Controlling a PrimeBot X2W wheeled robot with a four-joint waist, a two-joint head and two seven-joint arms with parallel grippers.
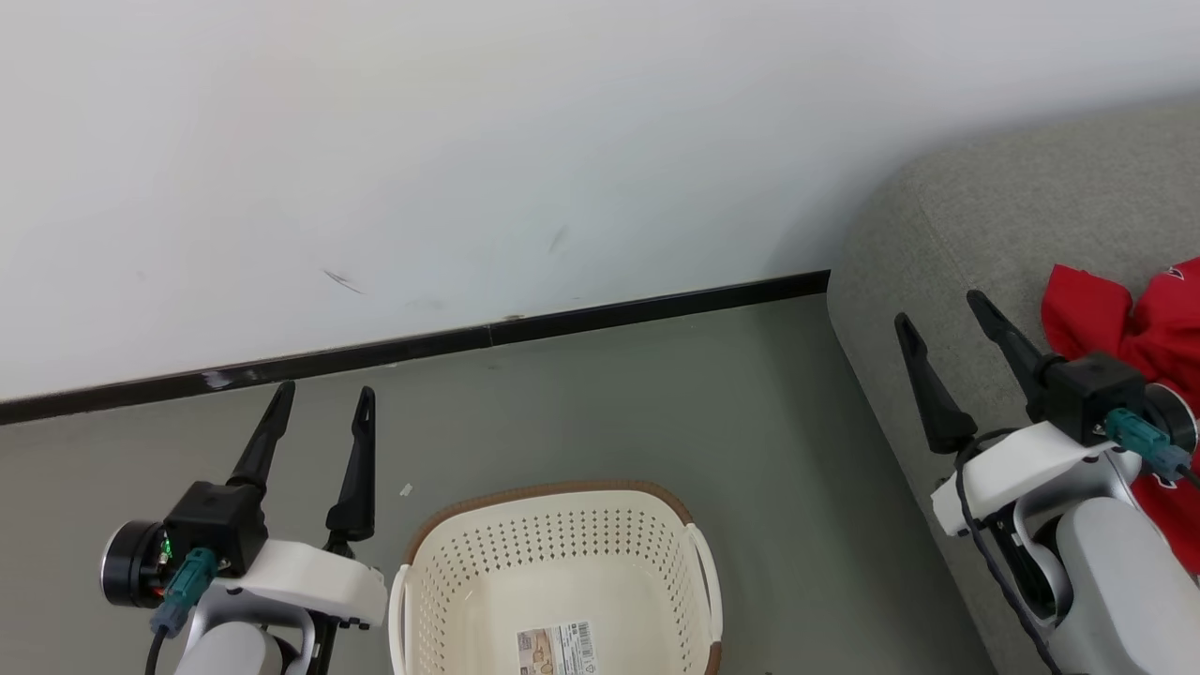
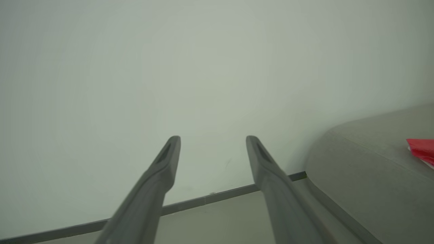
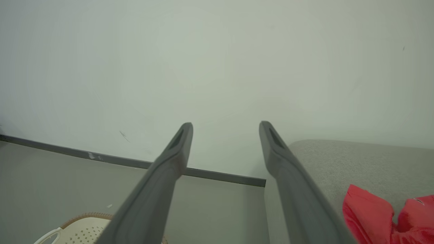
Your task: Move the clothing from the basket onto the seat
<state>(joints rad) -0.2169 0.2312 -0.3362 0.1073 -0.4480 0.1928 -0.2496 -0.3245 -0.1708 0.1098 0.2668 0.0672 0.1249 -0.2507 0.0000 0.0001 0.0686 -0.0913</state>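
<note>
The cream basket (image 1: 562,511) with a brown rim stands on the floor at the bottom centre; only a paper label lies inside it. Red clothing (image 1: 1125,328) lies bunched on the grey seat (image 1: 984,216) at the right edge, partly hidden behind my right wrist. My left gripper (image 1: 323,398) is open and empty, left of the basket. My right gripper (image 1: 942,307) is open and empty over the seat's left edge, just left of the clothing. The right wrist view shows the clothing (image 3: 373,217), the seat (image 3: 356,159) and the basket's rim (image 3: 76,218). The left wrist view shows the seat (image 2: 366,159) and a red corner of the clothing (image 2: 422,149).
A pale wall (image 1: 469,141) with a dark baseboard (image 1: 422,347) runs behind the basket. Grey-green floor (image 1: 656,403) lies between the basket, the wall and the seat. A small white scrap (image 1: 406,489) lies on the floor near the basket.
</note>
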